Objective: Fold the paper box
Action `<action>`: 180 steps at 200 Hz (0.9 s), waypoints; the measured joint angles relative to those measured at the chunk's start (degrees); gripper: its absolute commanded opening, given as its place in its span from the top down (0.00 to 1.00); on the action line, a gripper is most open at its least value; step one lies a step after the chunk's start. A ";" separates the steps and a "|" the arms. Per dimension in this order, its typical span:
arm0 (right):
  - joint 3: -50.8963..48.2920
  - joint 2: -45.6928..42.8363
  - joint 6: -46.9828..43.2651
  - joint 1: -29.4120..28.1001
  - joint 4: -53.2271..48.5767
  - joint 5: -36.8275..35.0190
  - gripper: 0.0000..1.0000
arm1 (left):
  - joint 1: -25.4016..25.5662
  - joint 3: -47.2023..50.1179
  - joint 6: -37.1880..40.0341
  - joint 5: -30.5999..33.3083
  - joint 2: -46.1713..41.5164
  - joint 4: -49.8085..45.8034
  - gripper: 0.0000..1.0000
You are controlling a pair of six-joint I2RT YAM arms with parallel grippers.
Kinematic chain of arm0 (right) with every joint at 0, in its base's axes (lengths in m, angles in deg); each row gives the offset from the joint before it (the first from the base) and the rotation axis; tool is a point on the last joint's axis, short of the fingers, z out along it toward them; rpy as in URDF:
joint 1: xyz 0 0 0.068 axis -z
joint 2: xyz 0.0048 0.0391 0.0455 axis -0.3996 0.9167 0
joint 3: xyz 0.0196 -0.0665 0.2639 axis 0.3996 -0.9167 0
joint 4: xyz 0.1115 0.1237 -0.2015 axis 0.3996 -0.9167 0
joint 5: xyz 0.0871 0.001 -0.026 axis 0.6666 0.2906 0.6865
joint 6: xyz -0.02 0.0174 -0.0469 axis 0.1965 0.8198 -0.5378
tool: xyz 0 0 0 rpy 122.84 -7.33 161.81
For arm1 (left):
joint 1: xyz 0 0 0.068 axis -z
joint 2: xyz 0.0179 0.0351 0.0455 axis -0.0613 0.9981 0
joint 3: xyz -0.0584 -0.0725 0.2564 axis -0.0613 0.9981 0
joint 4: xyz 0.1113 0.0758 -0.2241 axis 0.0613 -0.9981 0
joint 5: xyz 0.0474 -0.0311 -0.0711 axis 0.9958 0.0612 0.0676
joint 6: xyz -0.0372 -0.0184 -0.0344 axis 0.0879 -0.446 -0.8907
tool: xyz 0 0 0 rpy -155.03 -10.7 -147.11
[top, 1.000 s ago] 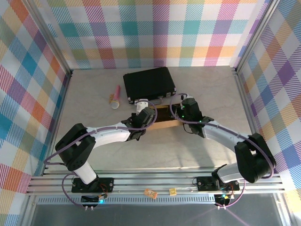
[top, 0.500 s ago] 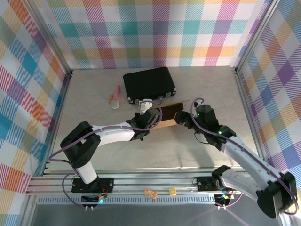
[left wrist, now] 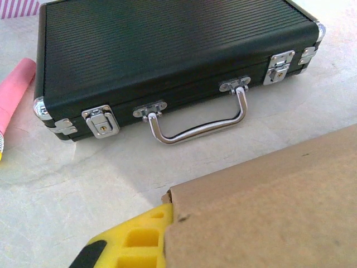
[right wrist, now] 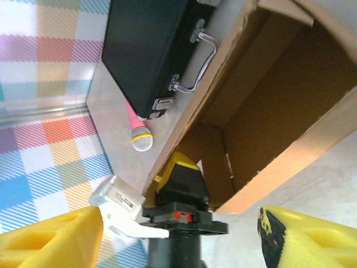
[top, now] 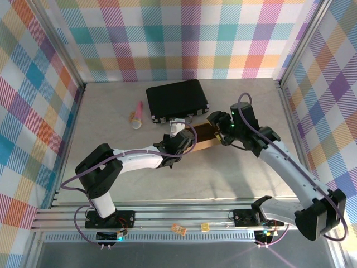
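From above: finds the paper box (top: 203, 135) on the table (top: 240, 178), just beside the handle side of the black case (top: 177, 99), brown, with walls partly raised. Places the left claw (top: 188, 135) at the box end below the case's handle, and the right claw (top: 215, 123) at the other end, past the case's right corner. Notes a pink toy microphone (top: 135, 117) just beside the case's left short side.

From the left wrist: looks over a brown box wall (left wrist: 268, 206) toward the case (left wrist: 167, 50), handle and latches facing. Shows the left claw (left wrist: 164, 243) pinched together on that wall, one yellow finger (left wrist: 134, 243) against the cardboard edge.

From the right wrist: looks into the open box (right wrist: 268, 111), its long wall running along the case's (right wrist: 150, 50) handle side. Shows the right claw (right wrist: 179, 223) with fingers (right wrist: 50, 240) wide apart, holding nothing, close to the near edge of the box; cannot tell about contact. Catches the left claw (right wrist: 178, 167) clamped on the far end wall, and the microphone (right wrist: 138, 131) at the case's corner.
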 measured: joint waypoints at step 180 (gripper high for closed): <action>-5.51 10.75 16.02 2.91 16.11 5.53 1.00 | 0.44 -1.01 0.63 0.44 0.52 -1.42 0.95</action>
